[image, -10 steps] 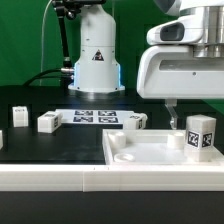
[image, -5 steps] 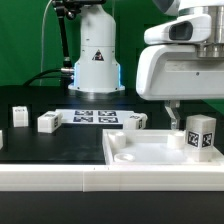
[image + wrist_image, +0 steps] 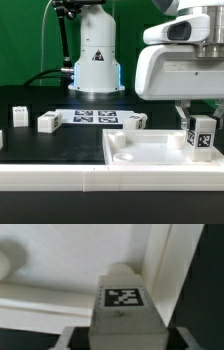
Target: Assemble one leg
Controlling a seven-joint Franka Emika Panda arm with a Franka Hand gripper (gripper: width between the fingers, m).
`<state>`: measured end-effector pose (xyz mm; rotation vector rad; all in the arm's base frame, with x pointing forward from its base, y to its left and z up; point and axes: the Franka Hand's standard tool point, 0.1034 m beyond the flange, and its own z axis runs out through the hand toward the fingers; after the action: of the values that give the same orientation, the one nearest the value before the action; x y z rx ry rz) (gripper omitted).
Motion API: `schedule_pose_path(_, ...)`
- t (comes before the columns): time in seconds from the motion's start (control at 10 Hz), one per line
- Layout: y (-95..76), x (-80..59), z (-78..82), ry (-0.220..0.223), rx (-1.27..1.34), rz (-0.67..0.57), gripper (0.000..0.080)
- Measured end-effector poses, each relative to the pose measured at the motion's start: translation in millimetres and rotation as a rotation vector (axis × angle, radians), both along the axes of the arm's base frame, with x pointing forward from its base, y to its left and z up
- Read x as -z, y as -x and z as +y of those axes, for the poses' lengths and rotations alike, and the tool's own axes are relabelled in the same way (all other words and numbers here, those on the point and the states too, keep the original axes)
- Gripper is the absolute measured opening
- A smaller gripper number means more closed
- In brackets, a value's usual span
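Observation:
A white leg [image 3: 200, 138] with a black-and-white tag stands on the large white panel [image 3: 150, 152], near the panel's corner at the exterior view's right. My gripper [image 3: 198, 113] is right above it, with a finger down on either side of its top. In the wrist view the leg [image 3: 124, 300] fills the space between the fingers [image 3: 76, 339]. The jaws are closed on it. The panel's raised rim [image 3: 178, 274] runs close beside the leg.
Other legs like it lie on the black table: two at the exterior view's left [image 3: 47, 122] [image 3: 18, 115] and one behind the panel [image 3: 135, 121]. The marker board [image 3: 95, 117] lies flat in the middle. The robot base [image 3: 96, 60] stands at the back.
My gripper has closed on the leg. The leg looks slightly turned, still upright.

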<state>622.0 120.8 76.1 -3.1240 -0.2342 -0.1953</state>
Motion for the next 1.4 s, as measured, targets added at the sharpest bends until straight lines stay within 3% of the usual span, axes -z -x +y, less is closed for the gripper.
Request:
schedule_pose_path(0.7, -2.3, 0.3, -2.9, -0.073, 0.468, -0.027, 0.0290)
schedule_pose_path(1.4, 1.5, -0.2, -3.2, -0.148, 1.168, -0.027, 0.0291)
